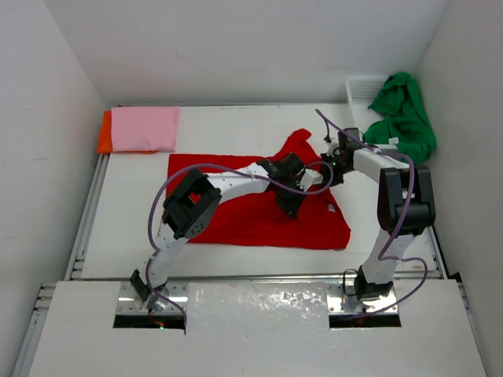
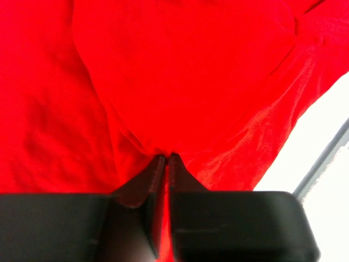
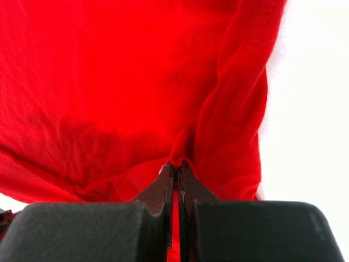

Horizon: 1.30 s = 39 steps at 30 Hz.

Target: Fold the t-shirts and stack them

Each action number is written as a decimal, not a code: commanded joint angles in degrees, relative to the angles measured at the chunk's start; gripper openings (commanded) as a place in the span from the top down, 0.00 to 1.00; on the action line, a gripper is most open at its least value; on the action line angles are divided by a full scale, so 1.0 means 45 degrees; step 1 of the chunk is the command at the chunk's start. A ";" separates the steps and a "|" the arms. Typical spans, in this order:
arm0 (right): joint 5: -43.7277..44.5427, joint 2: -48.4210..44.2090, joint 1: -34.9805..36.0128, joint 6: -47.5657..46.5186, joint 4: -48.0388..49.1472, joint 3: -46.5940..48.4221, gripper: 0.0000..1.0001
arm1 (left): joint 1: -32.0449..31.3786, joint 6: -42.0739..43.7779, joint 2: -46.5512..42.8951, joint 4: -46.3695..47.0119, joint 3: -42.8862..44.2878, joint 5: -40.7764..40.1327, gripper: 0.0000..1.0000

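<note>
The red t-shirt [image 1: 236, 206] lies spread on the white table, one sleeve [image 1: 297, 141] pointing to the back. My left gripper [image 1: 291, 206] is down on its middle right part, shut on a pinch of red cloth [image 2: 163, 109]. My right gripper [image 1: 324, 174] is at the shirt's right side, shut on a fold of the same cloth [image 3: 185, 144]. A folded pink t-shirt [image 1: 145, 128] lies on a folded orange t-shirt [image 1: 103, 133] at the back left. The green t-shirt [image 1: 404, 116] hangs crumpled over the basket at the back right.
A white mesh basket [image 1: 360, 90] stands in the back right corner against the wall. White walls close the table at left, back and right. A metal rail [image 1: 86, 212] runs along the table's left edge. Bare table [image 1: 134, 236] shows left of the red shirt.
</note>
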 commanded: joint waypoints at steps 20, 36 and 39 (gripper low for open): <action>-0.0310 -0.0941 0.0597 -0.0404 0.2175 0.0219 1.00 | 0.0828 0.2381 -0.2083 -0.0268 -0.0037 -0.3935 1.00; 0.0512 -0.0435 0.0558 0.1706 0.6693 -0.1347 1.00 | 0.0847 0.4139 -0.2318 0.2426 -0.1991 -0.7117 1.00; 0.0375 -0.0180 0.0558 0.1667 0.6535 -0.1249 0.95 | 0.0847 0.4295 -0.2104 0.3168 -0.2030 -0.7878 1.00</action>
